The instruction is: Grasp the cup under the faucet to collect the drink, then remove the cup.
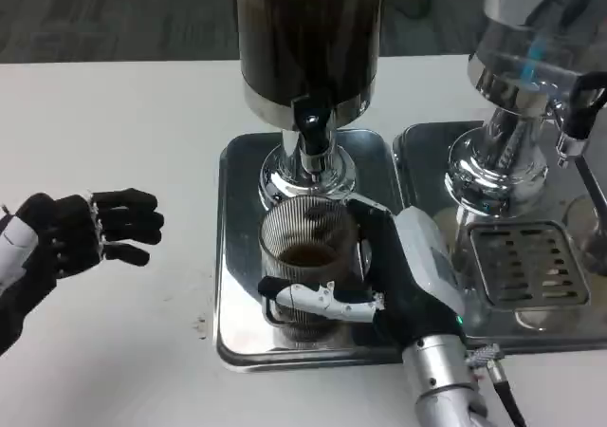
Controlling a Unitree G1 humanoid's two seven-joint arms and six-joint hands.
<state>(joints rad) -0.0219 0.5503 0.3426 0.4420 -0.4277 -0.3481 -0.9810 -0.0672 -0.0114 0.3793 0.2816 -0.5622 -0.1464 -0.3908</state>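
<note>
Collecting step, as I judge it. My right hand (394, 275) is wrapped around the clear ribbed glass cup (305, 256), thumb across its near side, fingers around the right and far side. Firm hold, cup not pinched but enclosed.

Cup stands on the square stainless steel drip tray (237, 256), directly below the black faucet spout (311, 119) of the tall dark-filled drink dispenser with chrome base (308, 38). The spout sits above the cup's far rim; a gap is visible between them.

Cup upright: long axis vertical, mouth facing up toward the spout, base flat on the tray as far as I can tell. A shallow pool of brown drink (305, 254) shows inside. I cannot make out a stream falling from the spout.

My left hand (81, 232) hovers over the white desk (114, 142), well to the left of the tray, fingers extended loosely, holding nothing.

Further right: a second steel tray with a slotted grate (526, 266) under a clear-bodied dispenser on a chrome pedestal (517, 85).

Next move, by my reckoning: keep the cup level and plumb, then draw it toward me and clear of the spout and the chrome base. Tilt risks a spill; the tray's raised lip needs a slight lift first.
</note>
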